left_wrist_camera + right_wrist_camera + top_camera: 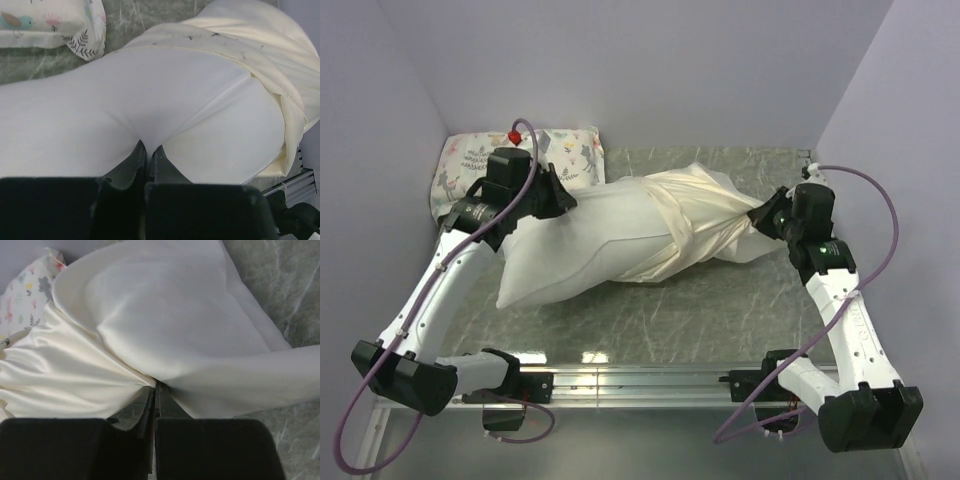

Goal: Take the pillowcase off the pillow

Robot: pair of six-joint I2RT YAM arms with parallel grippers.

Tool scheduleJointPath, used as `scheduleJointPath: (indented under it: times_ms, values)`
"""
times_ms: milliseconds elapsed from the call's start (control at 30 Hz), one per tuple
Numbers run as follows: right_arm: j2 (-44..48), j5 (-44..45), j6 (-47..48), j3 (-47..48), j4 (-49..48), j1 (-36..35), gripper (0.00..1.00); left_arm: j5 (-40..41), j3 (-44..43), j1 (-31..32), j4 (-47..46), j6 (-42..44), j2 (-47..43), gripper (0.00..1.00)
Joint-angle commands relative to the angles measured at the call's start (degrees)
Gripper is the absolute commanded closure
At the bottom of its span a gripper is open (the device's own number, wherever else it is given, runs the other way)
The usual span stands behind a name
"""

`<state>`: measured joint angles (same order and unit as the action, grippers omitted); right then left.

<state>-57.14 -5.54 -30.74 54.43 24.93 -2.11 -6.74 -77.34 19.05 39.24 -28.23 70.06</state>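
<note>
The pillow is held up over mid-table between the two claws, long axis running 8 o'clock to 2 o'clock, its bare white end toward 8; the pillowcase covers the 2 o'clock half, bunched and wrinkled, its hem apparently about midway along; the left claw is closed, pinching the pillow's white fabric on the 10 o'clock side; the right claw is closed on gathered pillowcase cloth at the 3 o'clock tip. A printed pillow sits in the 10 o'clock corner, near the pillow with a strip of table between them; walls close in at 9, 12 and 3 o'clock; bare table lies toward 6 o'clock, up to the metal rail.
</note>
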Motion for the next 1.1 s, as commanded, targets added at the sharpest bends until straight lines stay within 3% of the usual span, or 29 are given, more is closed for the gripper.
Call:
scheduleJointPath:
  times_ms: [0, 233, 367, 467, 500, 633, 667, 733, 767, 867, 933, 1067]
  values:
    - [-0.2, 15.4, 4.5, 6.1, 2.4, 7.0, 1.0, 14.8, -8.9, -5.5, -2.2, 3.4, -3.8, 1.0]
    - [-1.9, 10.0, 4.4, 10.9, 3.8, 14.2, 1.0, 17.4, -12.0, -7.1, -0.7, 4.0, -4.2, 1.0]
    - [-2.4, 8.3, 3.7, 10.3, 3.0, 15.1, 1.0, 13.2, -11.1, -11.8, -0.9, 3.4, -4.4, 1.0]
    - [-0.8, 2.8, 3.2, 8.1, 1.1, 14.2, 1.0, 7.3, -6.8, -11.8, -3.3, 3.4, -5.5, 1.0]
    - [-0.2, 2.5, 3.2, 7.0, 0.7, 13.4, 1.0, 2.0, -3.6, -11.8, -4.9, 3.4, -5.6, 1.0]
    - [4.4, 6.8, 4.7, 1.2, 0.0, 6.0, 1.0, -7.1, 6.7, -8.3, -8.8, 2.4, -6.3, 1.0]
    - [5.5, 7.1, 5.2, 0.2, -0.2, 3.4, 0.96, -7.3, 9.1, -6.9, -9.9, 2.1, -6.9, 1.0]
    - [8.9, 5.9, 6.8, -1.2, -0.4, 2.4, 0.77, -6.3, 16.4, -2.4, -12.6, 0.7, -8.9, 1.0]
    - [10.4, 5.7, 7.1, -1.0, -0.1, 0.3, 0.59, -6.1, 19.0, -1.2, -13.7, -0.3, -9.6, 1.0]
    - [11.3, 2.3, 8.9, 1.1, -2.1, -3.1, 0.37, -6.8, 27.3, 2.1, -17.3, -3.9, -11.7, 1.0]
    - [9.9, 1.3, 10.8, 4.0, -3.0, -8.9, 0.29, -6.7, 31.5, 3.8, -18.9, -6.2, -13.3, 0.96]
    - [-2.0, 5.4, 16.0, 12.1, -1.0, -23.0, 0.22, -5.0, 36.6, 5.5, -19.7, -9.4, -16.7, 0.86]
